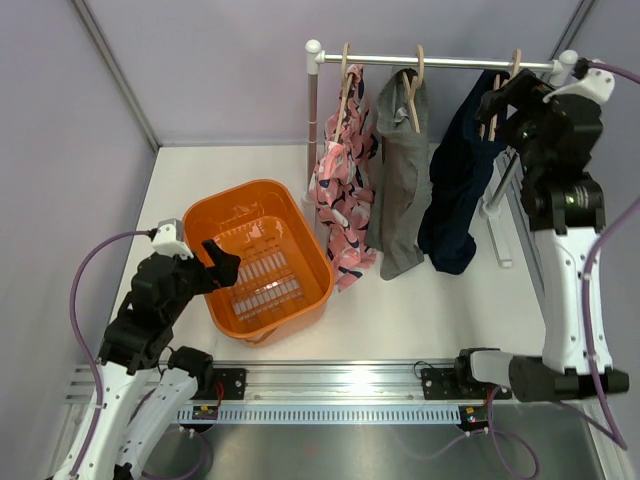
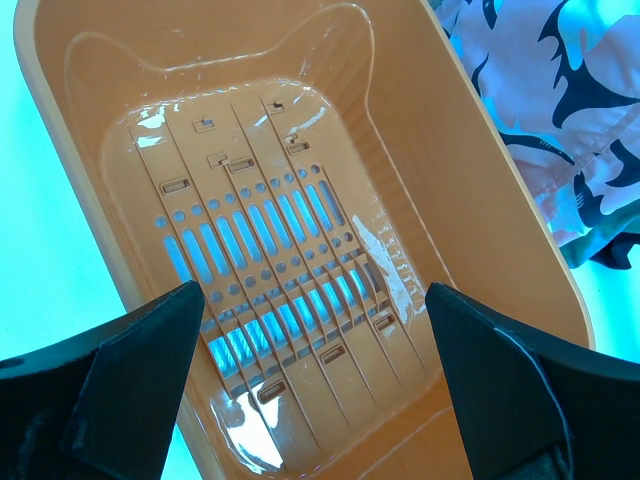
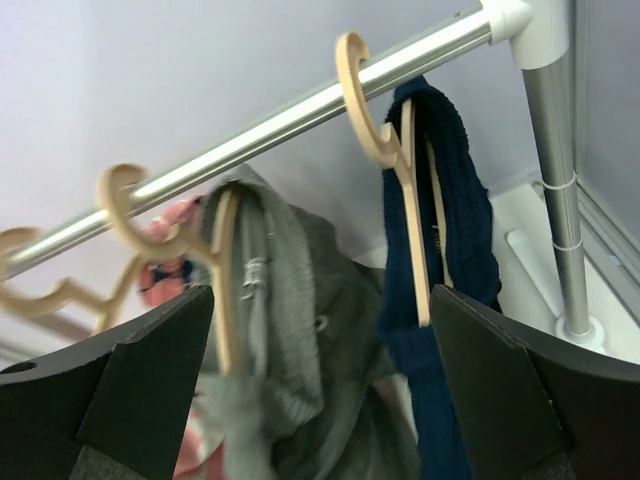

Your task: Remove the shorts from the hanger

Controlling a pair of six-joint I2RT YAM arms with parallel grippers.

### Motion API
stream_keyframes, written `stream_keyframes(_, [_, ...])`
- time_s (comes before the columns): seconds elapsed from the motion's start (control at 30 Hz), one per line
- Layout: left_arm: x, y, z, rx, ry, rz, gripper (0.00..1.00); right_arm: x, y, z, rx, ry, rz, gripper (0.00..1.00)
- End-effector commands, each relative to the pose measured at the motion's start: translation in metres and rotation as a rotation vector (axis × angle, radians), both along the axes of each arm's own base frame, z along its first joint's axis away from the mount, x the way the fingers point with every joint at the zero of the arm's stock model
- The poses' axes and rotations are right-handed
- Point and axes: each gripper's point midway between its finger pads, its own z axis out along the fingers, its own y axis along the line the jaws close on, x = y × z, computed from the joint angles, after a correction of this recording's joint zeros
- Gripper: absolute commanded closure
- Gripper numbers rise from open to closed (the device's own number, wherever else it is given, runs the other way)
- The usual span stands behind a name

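Beside pink shorts (image 1: pixel 345 200), orange basket (image 1: pixel 246 187)

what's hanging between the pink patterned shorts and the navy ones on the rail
The grey shorts, on their own wooden hanger. The top view shows this plainly.

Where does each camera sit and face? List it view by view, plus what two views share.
Top external: above and behind, looking down at the table; left gripper and right gripper show.
Left wrist: over the orange basket, looking into it; own open fingers.
Right wrist: raised at the rail, facing the navy shorts; own open fingers.
Shared: top and left wrist both catch the pink shorts.
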Motion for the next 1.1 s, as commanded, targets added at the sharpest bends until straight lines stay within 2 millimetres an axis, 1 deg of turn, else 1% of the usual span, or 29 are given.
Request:
stream_keyframes(0.0, [0.002,-0.006,0.02,-0.016,-0.067,-0.031,0.01,0.025,-0.022,0.009,-0.06,0.005,-0.105,0.04])
stream_keyframes(0.03, [0.002,-0.006,0.019,-0.017,-0.066,-0.032,0.01,0.037,-0.025,0.01,-0.06,0.013,-0.114,0.05])
stream_keyframes(0.07, [0.001,-0.006,0.02,-0.017,-0.069,-0.034,0.01,0.04,-0.027,0.006,-0.06,0.038,-0.113,0.07])
stream_keyframes(0.13, [0.001,-0.007,0.022,-0.02,-0.074,-0.037,0.01,0.048,-0.026,0.009,-0.062,0.04,-0.104,0.07])
stream_keyframes(0.17, [0.0,-0.008,0.022,-0.023,-0.074,-0.044,0.01,0.049,-0.038,0.009,-0.065,0.039,-0.137,0.08])
stream_keyframes(0.2, [0.0,-0.008,0.022,-0.024,-0.075,-0.045,0.01,0.051,-0.041,0.01,-0.065,0.035,-0.145,0.08])
stream_keyframes(0.27, [-0.001,-0.009,0.024,-0.028,-0.085,-0.053,0.01,0.06,-0.043,0.004,-0.073,0.049,-0.151,0.09])
stream_keyframes(0.3, [-0.001,-0.009,0.024,-0.029,-0.086,-0.053,0.01,0.063,-0.044,0.005,-0.079,0.05,-0.154,0.1])
stream_keyframes(0.33, [-0.002,-0.009,0.024,-0.03,-0.089,-0.056,0.01,0.072,-0.047,-0.004,-0.085,0.073,-0.159,0.12])
stream_keyframes(0.4, [-0.002,-0.01,0.025,-0.032,-0.091,-0.062,0.01,0.077,-0.05,-0.011,-0.09,0.094,-0.167,0.13])
stream_keyframes(0.43, [-0.002,-0.011,0.025,-0.033,-0.093,-0.065,0.01,0.085,-0.05,-0.017,-0.094,0.106,-0.164,0.14])
stream_keyframes(0.53, [-0.002,-0.012,0.025,-0.035,-0.094,-0.073,0.01,0.096,-0.048,-0.031,-0.102,0.127,-0.144,0.14])
stream_keyframes(0.57, [-0.003,-0.012,0.025,-0.035,-0.094,-0.074,0.01,0.098,-0.047,-0.031,-0.102,0.119,-0.142,0.14])
stream_keyframes(0.67, [-0.003,-0.014,0.026,-0.038,-0.094,-0.082,0.01,0.107,-0.044,-0.044,-0.097,0.134,-0.123,0.14])
stream_keyframes(0.7, [-0.003,-0.014,0.026,-0.037,-0.093,-0.08,0.01,0.109,-0.044,-0.045,-0.095,0.131,-0.123,0.14])
stream_keyframes(0.73, [-0.003,-0.014,0.025,-0.036,-0.092,-0.082,0.01,0.113,-0.046,-0.051,-0.094,0.143,-0.129,0.14])
stream_keyframes(0.8, [-0.003,-0.014,0.026,-0.038,-0.093,-0.083,0.01,0.119,-0.046,-0.055,-0.093,0.149,-0.129,0.14])
stream_keyframes(0.83, [-0.003,-0.014,0.026,-0.038,-0.094,-0.085,0.01,0.125,-0.046,-0.062,-0.095,0.169,-0.127,0.14])
stream_keyframes(0.87, [-0.003,-0.014,0.026,-0.039,-0.096,-0.087,0.01,0.128,-0.046,-0.066,-0.089,0.175,-0.128,0.15])
stream_keyframes(0.9, [-0.003,-0.014,0.026,-0.039,-0.096,-0.087,0.01,0.131,-0.047,-0.066,-0.088,0.174,-0.133,0.16])
stream_keyframes(0.93, [-0.003,-0.015,0.026,-0.039,-0.096,-0.088,0.01,0.136,-0.047,-0.072,-0.086,0.185,-0.135,0.16])
stream_keyframes(1.07, [-0.003,-0.015,0.025,-0.038,-0.091,-0.09,0.01,0.146,-0.052,-0.08,-0.075,0.193,-0.162,0.17])
